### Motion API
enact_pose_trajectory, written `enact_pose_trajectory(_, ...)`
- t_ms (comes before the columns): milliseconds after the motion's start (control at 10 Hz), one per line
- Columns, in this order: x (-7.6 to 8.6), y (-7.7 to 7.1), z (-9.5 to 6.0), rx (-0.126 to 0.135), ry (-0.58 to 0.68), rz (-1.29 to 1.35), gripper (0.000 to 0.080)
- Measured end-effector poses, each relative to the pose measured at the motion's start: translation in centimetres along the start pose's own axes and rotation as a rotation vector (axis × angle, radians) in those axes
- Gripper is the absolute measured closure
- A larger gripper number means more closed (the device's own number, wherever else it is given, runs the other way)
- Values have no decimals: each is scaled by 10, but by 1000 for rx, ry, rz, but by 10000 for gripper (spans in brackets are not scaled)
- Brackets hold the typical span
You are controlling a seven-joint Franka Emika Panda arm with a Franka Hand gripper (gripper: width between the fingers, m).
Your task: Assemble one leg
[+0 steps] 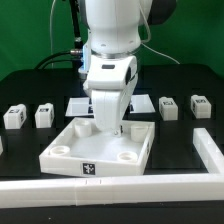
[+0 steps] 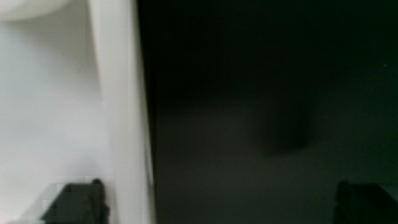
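Observation:
Two legs (image 1: 14, 116) (image 1: 44, 114) stand on the black table at the exterior view's left, and two more (image 1: 168, 107) (image 1: 201, 105) at its right; each is a small white block with a tag. None shows in the wrist view. My gripper (image 1: 114, 128) hangs low over the far part of the large white square panel (image 1: 60, 158) with round corner sockets. In the wrist view the gripper (image 2: 219, 202) is open and empty, its dark fingertips (image 2: 75, 203) wide apart. One tip is inside the panel's white edge (image 2: 118, 100), the other over the dark table.
The marker board (image 1: 80, 105) lies flat behind the panel, partly hidden by the arm. A white rail (image 1: 150, 186) runs along the table's front and up the exterior view's right side (image 1: 208, 148). Cables hang at the back.

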State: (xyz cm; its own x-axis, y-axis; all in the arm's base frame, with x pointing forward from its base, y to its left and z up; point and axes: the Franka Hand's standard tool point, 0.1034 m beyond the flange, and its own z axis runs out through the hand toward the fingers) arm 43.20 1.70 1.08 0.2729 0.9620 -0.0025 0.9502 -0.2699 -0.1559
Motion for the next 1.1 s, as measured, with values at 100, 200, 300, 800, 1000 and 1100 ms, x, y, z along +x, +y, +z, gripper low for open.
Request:
enact_pose_trajectory(100, 0, 0, 0, 0, 0, 1, 252)
enact_pose_trajectory(200, -1, 0, 1, 2, 0, 2, 387)
enact_pose_trajectory(300, -1, 0, 1, 2, 0, 2, 387)
enact_pose_trajectory(800, -1, 4, -1, -15, 6, 3, 727)
enact_pose_trajectory(1000, 0, 4, -1, -17, 6, 3, 727)
enact_pose_trajectory(1100, 0, 4, -1, -17, 6, 3, 727)
